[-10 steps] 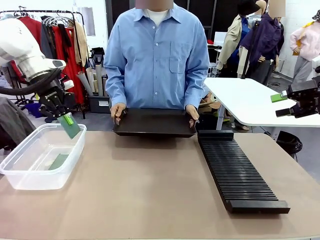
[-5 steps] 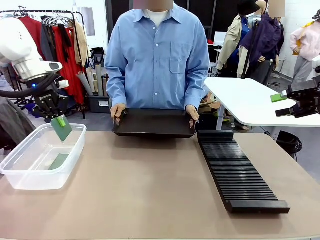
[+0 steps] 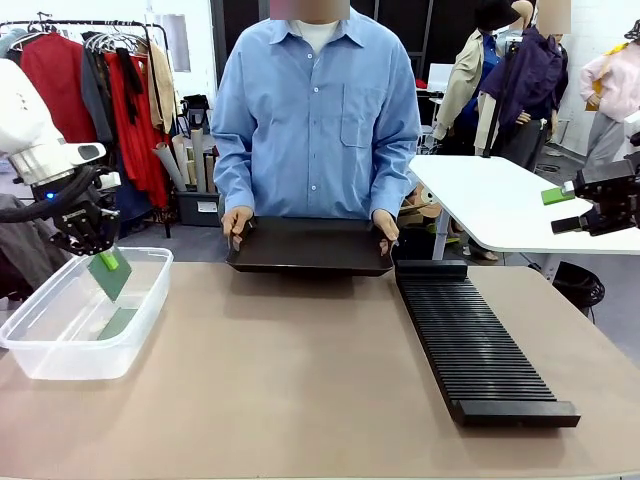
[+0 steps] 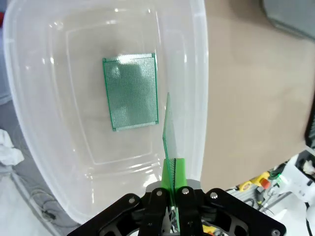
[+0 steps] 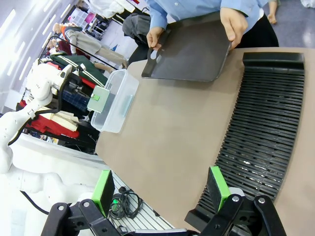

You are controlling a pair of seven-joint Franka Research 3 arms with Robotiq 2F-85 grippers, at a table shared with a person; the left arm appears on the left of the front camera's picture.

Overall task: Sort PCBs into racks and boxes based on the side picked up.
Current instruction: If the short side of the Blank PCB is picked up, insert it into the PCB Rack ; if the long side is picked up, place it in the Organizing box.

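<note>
While the left gripper (image 3: 103,258) is hanging at the left edge of the front view, it's pinching a thin green rectangular circuit board (image 3: 110,274) by its top edge, jaws pressed together on it, right over the clear rectangular plastic tub (image 3: 46,357) sitting in the lower left of the frame. In the left wrist view that held board (image 4: 169,135) is showing edge-on, standing up from between the black fingers with a green pad (image 4: 179,171) on each side of it. A second green dotted board (image 4: 131,90) is lying flat on the tub's floor in the upper middle of that view, apart from the held one.

Over at the right edge of the front view, the right gripper (image 3: 565,207) is hovering well above the table with its fingers spread wide and nothing between them; same story in the right wrist view (image 5: 162,189).

The long black slotted plastic rack (image 3: 472,343) is lying right of centre, running toward the camera. At the top centre of the table, a person in a blue shirt is holding a shallow smooth black tray (image 3: 310,245), one hand (image 3: 235,222) on each end, and it's sitting just beside the rack's far end.
</note>
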